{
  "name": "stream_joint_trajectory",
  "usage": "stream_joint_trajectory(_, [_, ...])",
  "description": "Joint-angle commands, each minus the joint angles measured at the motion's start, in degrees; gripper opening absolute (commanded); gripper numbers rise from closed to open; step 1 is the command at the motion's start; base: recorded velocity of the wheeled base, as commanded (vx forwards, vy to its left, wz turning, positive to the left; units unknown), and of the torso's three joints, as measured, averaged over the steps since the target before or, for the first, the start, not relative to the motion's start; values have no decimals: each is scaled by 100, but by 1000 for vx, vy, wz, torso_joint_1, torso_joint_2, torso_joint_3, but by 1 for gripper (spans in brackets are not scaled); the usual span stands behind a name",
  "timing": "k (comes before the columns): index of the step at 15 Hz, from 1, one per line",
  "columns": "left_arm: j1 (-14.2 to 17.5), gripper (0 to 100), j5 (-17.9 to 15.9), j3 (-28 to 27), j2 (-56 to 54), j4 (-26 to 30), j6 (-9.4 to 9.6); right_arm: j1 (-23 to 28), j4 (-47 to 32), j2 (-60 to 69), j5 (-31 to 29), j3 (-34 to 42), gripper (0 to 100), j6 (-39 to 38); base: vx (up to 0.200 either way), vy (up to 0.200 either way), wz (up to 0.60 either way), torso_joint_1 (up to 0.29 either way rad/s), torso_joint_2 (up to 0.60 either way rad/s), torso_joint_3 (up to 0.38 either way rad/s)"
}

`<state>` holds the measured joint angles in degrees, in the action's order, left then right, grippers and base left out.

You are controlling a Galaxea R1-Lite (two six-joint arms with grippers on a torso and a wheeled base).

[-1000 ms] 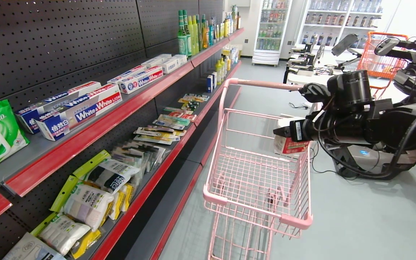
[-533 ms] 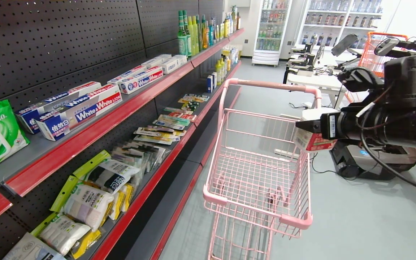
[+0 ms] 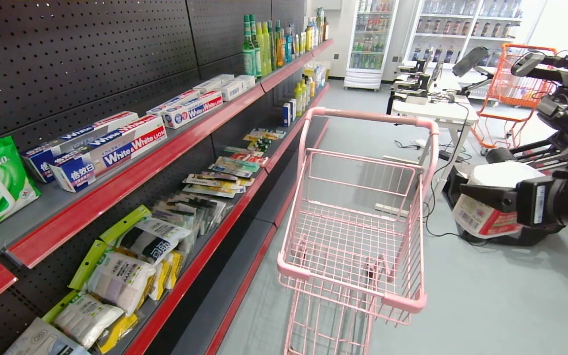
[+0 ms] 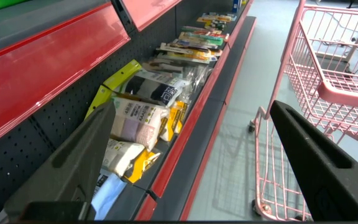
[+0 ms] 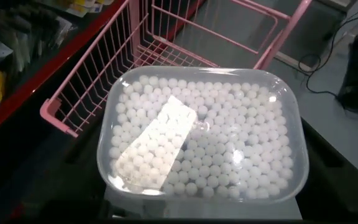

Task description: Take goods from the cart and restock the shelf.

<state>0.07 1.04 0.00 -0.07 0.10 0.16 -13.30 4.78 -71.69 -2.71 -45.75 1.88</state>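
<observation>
Where the head view looks along the aisle, the right arm's jaws are clamped on a white plastic tub with a red-and-white label (image 3: 481, 222), in the air just off the right side of the pink wire cart (image 3: 372, 116). In the left wrist view, the left arm's jaws stand wide apart, nothing between them, beside the red-edged shelf (image 4: 48, 87). In the right wrist view, the tub's clear lid over small white balls hides the jaws gripping it.

Wire cart (image 3: 372, 116), clear plastic tub (image 5: 204, 130)
</observation>
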Motion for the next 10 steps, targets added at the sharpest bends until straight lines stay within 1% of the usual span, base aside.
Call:
stream_joint_trajectory(1, [1, 100, 2, 0, 7, -1, 2, 38, 6, 657, 33, 277, 0, 23, 0, 0, 0, 0, 0, 0])
stream_joint_trajectory(3, [1, 100, 2, 0, 7, -1, 2, 38, 6, 815, 33, 304, 0, 32, 0, 0, 0, 0, 0, 0])
stream_joint_trajectory(5, [1, 100, 2, 0, 7, -1, 2, 161, 6, 1158, 25, 523, 0, 120, 0, 0, 0, 0, 0, 0])
stream_joint_trajectory(7, [1, 100, 2, 0, 7, -1, 2, 442, -3, 1412, -11, 708, 0, 190, 0, 0, 0, 0, 0, 0])
stream_joint_trajectory(10, [1, 100, 2, 0, 7, -1, 2, 636, -65, 1588, -19, 822, 0, 199, 0, 0, 0, 0, 0, 0])
